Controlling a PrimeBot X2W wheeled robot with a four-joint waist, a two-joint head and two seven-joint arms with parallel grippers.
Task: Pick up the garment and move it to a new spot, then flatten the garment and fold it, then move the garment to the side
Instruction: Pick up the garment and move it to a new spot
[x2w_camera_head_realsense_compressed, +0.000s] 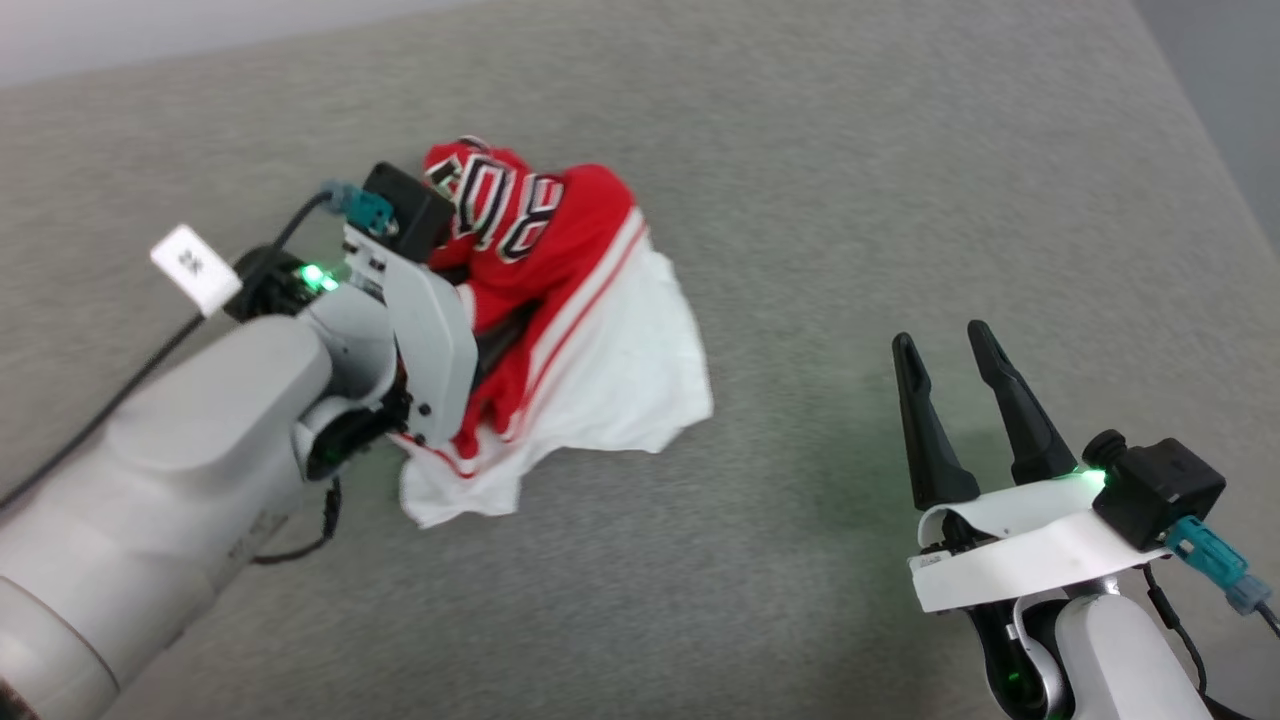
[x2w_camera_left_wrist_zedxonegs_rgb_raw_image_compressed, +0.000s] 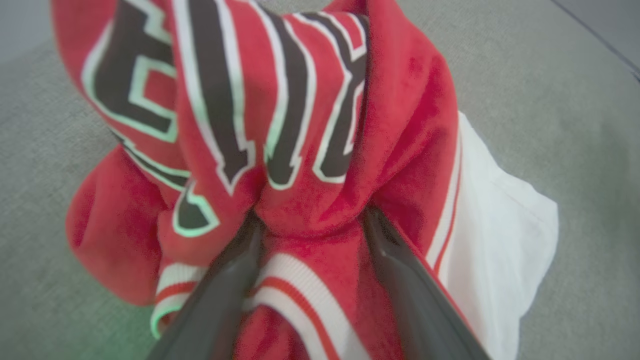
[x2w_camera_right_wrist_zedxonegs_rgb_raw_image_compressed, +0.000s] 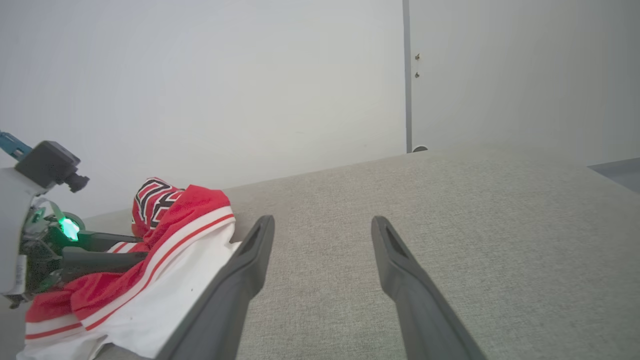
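The right end effector (x2w_camera_head_realsense_compressed: 940, 335) is held fully spread above the grey surface (x2w_camera_head_realsense_compressed: 850, 180), with nothing gripped. Farther on, the left end effector (x2w_camera_left_wrist_zedxonegs_rgb_raw_image_compressed: 311, 217) is also spread wide, its fingers (x2w_camera_left_wrist_zedxonegs_rgb_raw_image_compressed: 225, 280) pushed into the crumpled red jersey (x2w_camera_head_realsense_compressed: 590, 300), which is heaped on the surface at the robot's left.

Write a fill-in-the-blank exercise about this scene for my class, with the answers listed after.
The garment lies bunched on a ___ surface. Its lettering is ___ with white outlines. The right gripper is ___, holding nothing. Fingers of the left gripper straddle a fold of ___ cloth.
Missing words: grey; black; open; red.
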